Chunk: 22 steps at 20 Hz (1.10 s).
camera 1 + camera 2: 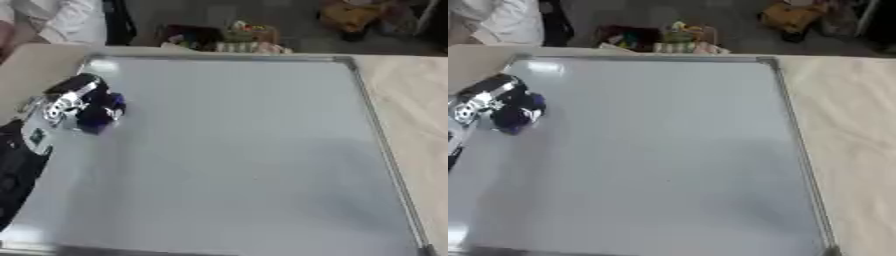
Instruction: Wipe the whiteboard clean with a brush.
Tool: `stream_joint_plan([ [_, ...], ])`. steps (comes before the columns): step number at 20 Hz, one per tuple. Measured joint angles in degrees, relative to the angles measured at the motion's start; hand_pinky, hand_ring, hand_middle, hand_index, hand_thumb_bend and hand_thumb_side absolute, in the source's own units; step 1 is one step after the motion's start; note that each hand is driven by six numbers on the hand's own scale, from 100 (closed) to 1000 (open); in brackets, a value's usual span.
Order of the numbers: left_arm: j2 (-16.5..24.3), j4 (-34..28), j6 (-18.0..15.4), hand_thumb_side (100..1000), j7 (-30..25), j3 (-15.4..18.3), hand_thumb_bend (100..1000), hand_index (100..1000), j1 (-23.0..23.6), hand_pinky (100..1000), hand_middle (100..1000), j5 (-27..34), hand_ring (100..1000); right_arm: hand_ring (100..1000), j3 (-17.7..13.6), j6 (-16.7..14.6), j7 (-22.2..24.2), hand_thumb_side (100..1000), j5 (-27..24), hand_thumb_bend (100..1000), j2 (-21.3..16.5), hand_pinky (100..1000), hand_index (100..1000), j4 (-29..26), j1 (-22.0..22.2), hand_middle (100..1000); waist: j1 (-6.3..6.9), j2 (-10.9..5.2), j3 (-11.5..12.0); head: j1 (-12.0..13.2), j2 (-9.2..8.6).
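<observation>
The robot's black-and-silver left hand, fingers curled round a dark blue brush, presses it to the left side of a large grey-white, metal-framed whiteboard lying flat on a pale wooden table; the wiping step appears under way, no marks showing on the board; the next stroke likely calls for sweeping right across the surface; the right hand is out of sight; no containers sit on the table.

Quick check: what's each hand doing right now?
Left hand: shut on the dark blue brush, at the grey whiteboard's left edge.
Right hand: not in view.
</observation>
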Motion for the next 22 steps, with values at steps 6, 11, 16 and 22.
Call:
stream_joint_plan([
  [6,-1.80,-1.17,-1.13,244,-1.51,-1.53,100,500,-0.19,290,163,0.35,361,858,0.06,0.03,0.03,1000,-0.14,122,0.02,882,919,0.00,-0.01,578,0.14,-0.12,-0.03,0.10,0.02],
  [11,-2.82,-3.49,-2.22,244,-3.16,-3.90,100,500,0.29,289,162,1.33,361,858,0.06,0.05,0.01,1000,-0.19,119,0.18,882,919,0.00,-0.01,578,0.27,-0.31,-0.01,-0.15,0.27],
  [16,-3.43,-5.94,-3.55,244,-4.88,-6.48,100,496,0.75,289,163,2.44,361,856,0.06,0.09,-0.04,1000,-0.22,116,0.38,882,917,0.00,0.00,577,0.28,-0.47,-0.01,-0.39,0.35],
  [22,-3.42,-10.71,-5.59,244,-7.01,-10.27,100,497,2.29,286,161,4.27,359,856,0.07,0.31,-0.26,1000,-0.24,114,0.38,881,917,0.00,0.02,577,0.40,-0.60,0.37,-0.77,0.80],
])
